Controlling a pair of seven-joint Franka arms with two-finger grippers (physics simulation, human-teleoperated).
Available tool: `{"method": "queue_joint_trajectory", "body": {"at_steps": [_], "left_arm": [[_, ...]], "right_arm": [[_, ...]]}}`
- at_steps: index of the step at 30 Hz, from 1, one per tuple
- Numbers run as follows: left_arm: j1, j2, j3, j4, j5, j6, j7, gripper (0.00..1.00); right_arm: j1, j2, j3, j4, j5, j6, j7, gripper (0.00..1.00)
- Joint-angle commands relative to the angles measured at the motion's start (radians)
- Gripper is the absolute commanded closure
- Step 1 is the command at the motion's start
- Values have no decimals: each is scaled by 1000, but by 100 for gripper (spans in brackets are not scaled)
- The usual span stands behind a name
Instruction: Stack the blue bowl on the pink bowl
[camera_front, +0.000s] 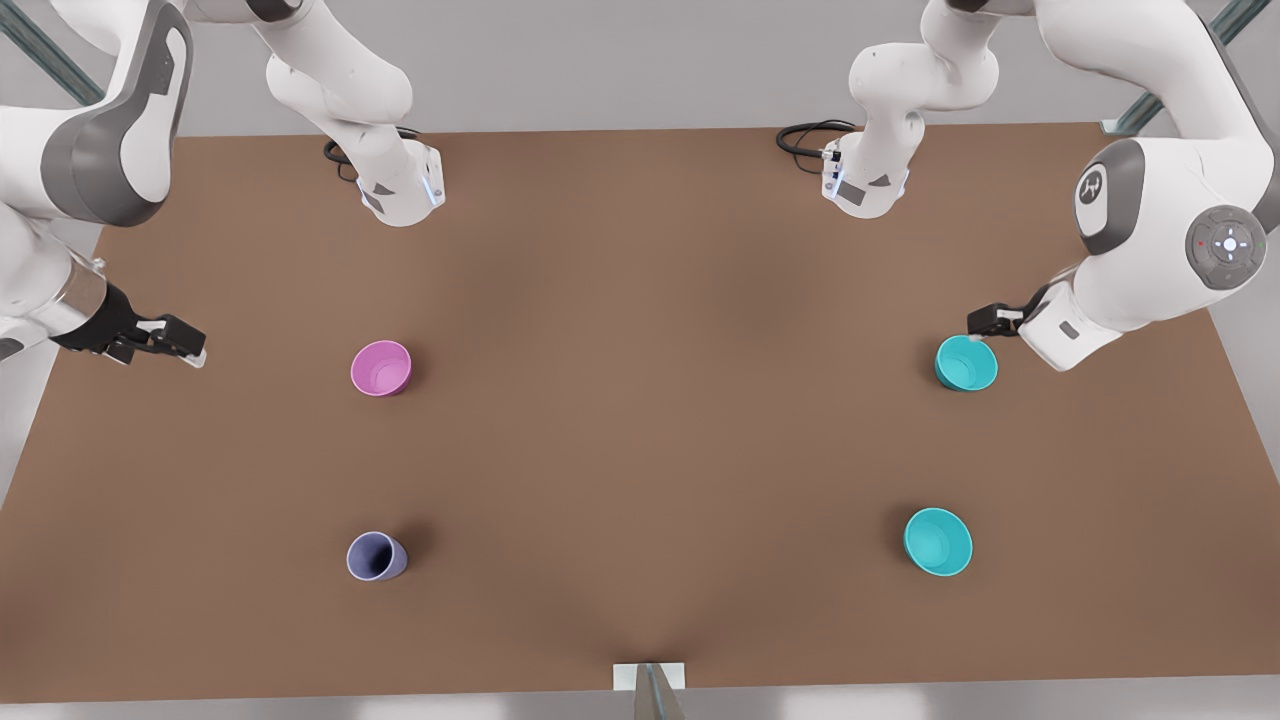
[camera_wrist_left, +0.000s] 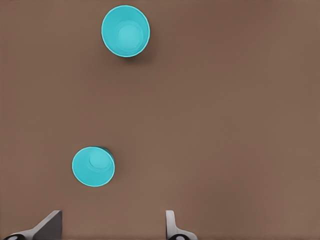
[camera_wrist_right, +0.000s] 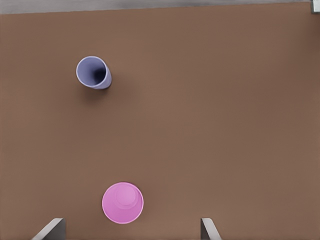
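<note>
Scene: a brown tabletop (camera_front: 640, 400) seen from above, with four small vessels and two white robot arms reaching in from the sides.
Blue bowl: the darker, deeper teal blue bowl (camera_front: 965, 362) (camera_wrist_left: 93, 166) sits upright at about 3 o'clock from the tabletop's middle in the front view.
Pink bowl: the pink bowl (camera_front: 381, 367) (camera_wrist_right: 122, 202) sits upright at about 9 o'clock, well apart from the blue bowl.
Other vessels: a brighter, wider turquoise bowl (camera_front: 938, 541) (camera_wrist_left: 125, 31) at about 4 o'clock; a lavender cup (camera_front: 376, 556) (camera_wrist_right: 93, 72) at about 8 o'clock.
Left pincer: the left pincer (camera_front: 985, 322) (camera_wrist_left: 112, 227) is just beside the blue bowl, at the bowl's 1 o'clock in the front view, fingers spread wide with nothing between them.
Right pincer: the right pincer (camera_front: 185, 345) (camera_wrist_right: 130, 230) waits at the pink bowl's 9 o'clock, well apart from it, fingers also spread and empty.
Step in hand: likely the approach to grasp the blue bowl.
Doing it well: bring one finger inside the rim and one outside, on the nearer wall, and close only once low enough to pinch it firmly.
Caution: take the darker bowl, not the turquoise one; a touch before closing could nudge or tip the light bowl.
</note>
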Motion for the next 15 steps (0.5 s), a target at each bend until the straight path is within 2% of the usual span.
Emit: {"method": "queue_joint_trajectory", "body": {"at_steps": [1, 4, 7, 10, 12, 15], "left_arm": [[0, -1, 0, 1, 1, 3, -1, 0], [1, -1, 0, -1, 1, 1, -1, 0], [0, 1, 0, -1, 1, 1, -1, 0], [0, 1, 0, -1, 1, 1, -1, 0], [0, 5, 0, -1, 1, 1, -1, 0], [1, 7, 0, -1, 1, 1, -1, 0]], "right_arm": [[0, -1, 1, 0, 0, 12, 3, 0], [1, 13, 1, -41, 0, -17, -34, 0], [30, -13, 2, -256, -10, -5, -8, 0], [23, -15, -2, -476, -7, 245, -1, 0], [-19, -12, -6, -679, -4, 513, 2, 0], [-29, -35, -6, -846, -4, 733, 2, 0]]}}
